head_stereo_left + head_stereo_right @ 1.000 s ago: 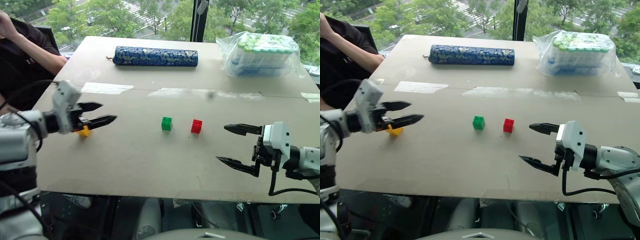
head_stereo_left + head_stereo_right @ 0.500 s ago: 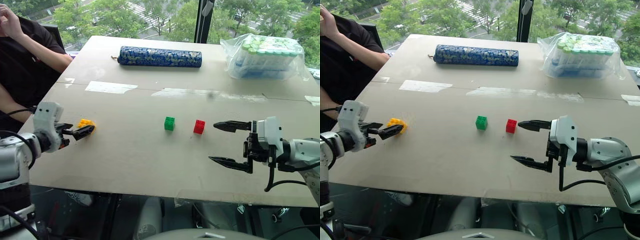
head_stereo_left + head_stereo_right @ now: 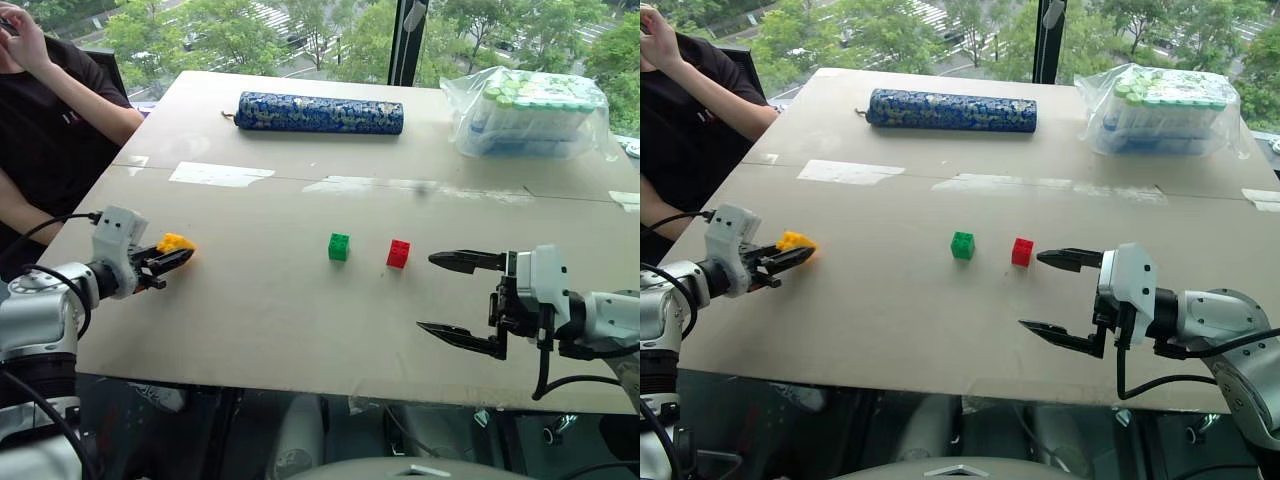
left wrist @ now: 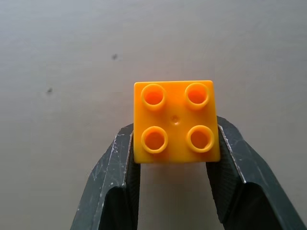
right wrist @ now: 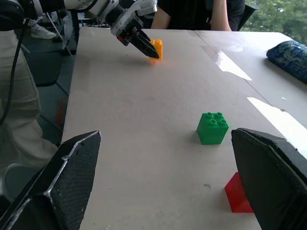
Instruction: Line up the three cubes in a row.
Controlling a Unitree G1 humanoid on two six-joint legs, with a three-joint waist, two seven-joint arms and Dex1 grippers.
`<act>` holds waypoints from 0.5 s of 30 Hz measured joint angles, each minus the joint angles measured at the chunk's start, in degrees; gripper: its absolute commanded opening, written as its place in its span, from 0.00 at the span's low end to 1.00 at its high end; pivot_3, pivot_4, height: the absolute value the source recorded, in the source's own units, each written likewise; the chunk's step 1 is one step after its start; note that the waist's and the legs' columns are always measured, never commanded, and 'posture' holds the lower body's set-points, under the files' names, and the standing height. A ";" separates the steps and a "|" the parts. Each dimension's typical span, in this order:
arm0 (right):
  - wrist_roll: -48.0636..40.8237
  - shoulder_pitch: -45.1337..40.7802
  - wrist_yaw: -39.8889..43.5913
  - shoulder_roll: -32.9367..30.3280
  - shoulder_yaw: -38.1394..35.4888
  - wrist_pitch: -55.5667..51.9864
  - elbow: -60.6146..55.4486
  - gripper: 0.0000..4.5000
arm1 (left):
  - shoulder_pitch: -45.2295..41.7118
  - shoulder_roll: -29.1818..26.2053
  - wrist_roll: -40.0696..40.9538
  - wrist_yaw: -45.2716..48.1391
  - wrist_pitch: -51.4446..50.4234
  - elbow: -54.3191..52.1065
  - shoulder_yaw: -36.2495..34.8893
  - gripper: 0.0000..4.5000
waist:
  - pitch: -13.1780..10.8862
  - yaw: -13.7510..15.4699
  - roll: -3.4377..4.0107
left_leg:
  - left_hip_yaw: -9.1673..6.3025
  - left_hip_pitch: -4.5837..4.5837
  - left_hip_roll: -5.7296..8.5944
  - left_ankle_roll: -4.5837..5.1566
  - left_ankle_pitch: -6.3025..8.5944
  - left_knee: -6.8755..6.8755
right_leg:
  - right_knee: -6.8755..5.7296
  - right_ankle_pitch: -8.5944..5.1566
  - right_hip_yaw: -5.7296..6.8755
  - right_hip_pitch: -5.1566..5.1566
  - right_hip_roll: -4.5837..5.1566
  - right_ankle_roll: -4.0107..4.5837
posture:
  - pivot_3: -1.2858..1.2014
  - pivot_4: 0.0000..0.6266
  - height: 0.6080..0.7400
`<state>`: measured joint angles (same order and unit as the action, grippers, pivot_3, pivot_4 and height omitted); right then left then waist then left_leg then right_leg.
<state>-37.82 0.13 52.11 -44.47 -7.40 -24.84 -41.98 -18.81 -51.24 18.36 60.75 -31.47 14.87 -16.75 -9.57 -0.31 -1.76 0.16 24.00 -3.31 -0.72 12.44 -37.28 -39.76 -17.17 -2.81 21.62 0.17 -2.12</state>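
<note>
We think this is a test room in an office building, high above a street. We see a big flat brown table (image 3: 300, 310) right by tall glass windows (image 3: 330, 30). Behind the table, green trees (image 3: 220, 30) and a road show far below. On the table's far side lie a long blue patterned roll (image 3: 320, 112) and a clear plastic bag of tubes (image 3: 530, 110). A person in a black shirt (image 3: 50, 130) sits at its left side.

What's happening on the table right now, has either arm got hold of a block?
The left gripper is shut on the yellow block near the table's left edge. The green block and red block sit side by side, apart, mid-table. The right gripper hangs open beside the red block, holding nothing. The row is not yet made.
</note>
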 measured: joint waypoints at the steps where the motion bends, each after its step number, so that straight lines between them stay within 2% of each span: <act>1: -0.11 0.32 -0.08 -0.05 -0.13 -0.01 -0.15 1.00 | -1.55 -0.65 0.15 3.49 1.99 0.53 1.86 0.29 | 0.00 0.09 0.00 | 0.01 0.00 0.01 0.00 0.00 0.00 | 0.00 0.00 0.00 0.00 -0.01 0.01 | 0.52 0.24 1.00; 4: -0.40 0.71 -0.22 -0.13 -0.32 -0.08 -0.17 1.00 | -8.94 -1.72 -1.49 13.29 10.17 4.80 8.51 0.29 | 0.00 0.09 0.01 | 0.09 -0.02 0.03 0.00 0.00 0.00 | 0.00 0.00 -0.07 0.00 -0.05 0.01 | 0.52 0.24 1.00; 7: -0.62 1.32 -0.38 -0.24 -0.99 -0.09 -0.13 1.00 | -19.21 -0.67 -7.68 22.29 23.30 17.57 17.58 0.29 | 0.00 -0.10 0.02 | 0.16 -0.02 0.04 0.01 0.00 0.01 | 0.01 0.00 -0.15 0.02 -0.09 0.00 | 0.52 0.24 1.00; 13: -0.65 2.55 -1.33 -0.34 -2.66 -0.10 -0.50 1.00 | -32.04 4.77 -15.75 29.50 41.31 36.19 26.02 0.29 | -0.02 -0.42 -0.02 | 0.18 0.19 0.03 0.02 0.00 -0.01 | 0.08 0.00 -0.19 0.16 -0.11 -0.03 | 0.52 0.24 1.00; 15: -0.60 2.81 -1.70 -0.41 -2.78 -0.14 -0.62 1.00 | -38.08 8.75 -18.81 29.81 46.24 43.74 28.18 0.29 | -0.03 -0.19 -0.03 | 0.04 0.36 0.04 0.03 0.00 -0.12 | 0.09 0.01 -0.02 0.19 -0.12 -0.04 | 0.52 0.24 1.00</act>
<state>-38.41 2.95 50.41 -44.88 -10.18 -24.98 -42.60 -56.89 -42.50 -0.45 90.56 14.77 58.61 11.43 -9.60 -0.49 -1.79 0.20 24.36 -3.27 -0.70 12.44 -37.40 -39.67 -17.16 -2.83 21.81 0.05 -2.16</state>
